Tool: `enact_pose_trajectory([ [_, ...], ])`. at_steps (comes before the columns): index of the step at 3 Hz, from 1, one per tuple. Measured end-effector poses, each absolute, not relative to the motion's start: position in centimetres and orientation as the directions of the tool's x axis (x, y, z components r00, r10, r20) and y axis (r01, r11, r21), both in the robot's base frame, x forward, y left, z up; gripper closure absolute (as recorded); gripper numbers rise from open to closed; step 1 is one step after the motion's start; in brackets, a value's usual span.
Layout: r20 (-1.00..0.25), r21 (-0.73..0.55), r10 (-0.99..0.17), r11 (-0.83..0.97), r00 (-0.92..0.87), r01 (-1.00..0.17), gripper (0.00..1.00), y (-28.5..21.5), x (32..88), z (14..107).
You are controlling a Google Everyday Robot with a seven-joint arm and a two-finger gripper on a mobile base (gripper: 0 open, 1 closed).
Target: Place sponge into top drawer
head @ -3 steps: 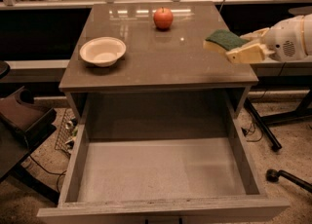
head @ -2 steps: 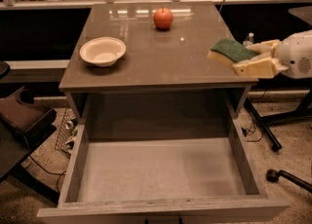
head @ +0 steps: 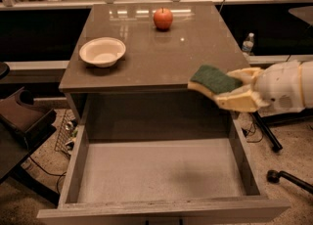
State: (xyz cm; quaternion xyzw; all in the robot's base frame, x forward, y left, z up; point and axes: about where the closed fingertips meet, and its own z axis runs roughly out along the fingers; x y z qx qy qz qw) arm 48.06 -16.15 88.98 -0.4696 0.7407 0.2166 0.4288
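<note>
My gripper (head: pixel 234 88) comes in from the right and is shut on the sponge (head: pixel 213 80), dark green on top with a yellow base. It holds the sponge in the air at the table's front right edge, above the back right part of the top drawer (head: pixel 161 172). The drawer is pulled wide open below the tabletop, and its pale flat bottom shows nothing in it.
On the brown tabletop (head: pixel 161 48) a white bowl (head: pixel 102 52) sits at the left and a red apple (head: pixel 163 18) at the back. A water bottle (head: pixel 248 44) stands at the right, with a chair base (head: pixel 288 177) lower right.
My gripper has carried the sponge forward and to the left, from over the table's right side to its front right edge, over the open drawer.
</note>
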Motion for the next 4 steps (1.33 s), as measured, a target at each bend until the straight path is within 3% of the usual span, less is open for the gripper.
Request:
enact_pose_trajectory([
  [2,-0.754,-0.052,-0.619,0.391,-0.220,-0.919,1.00,-8.7,43.9,80.2],
  [4,-0.703,-0.009,-0.684,0.281,-0.193,-0.960,1.00,-3.7,43.1,73.9],
])
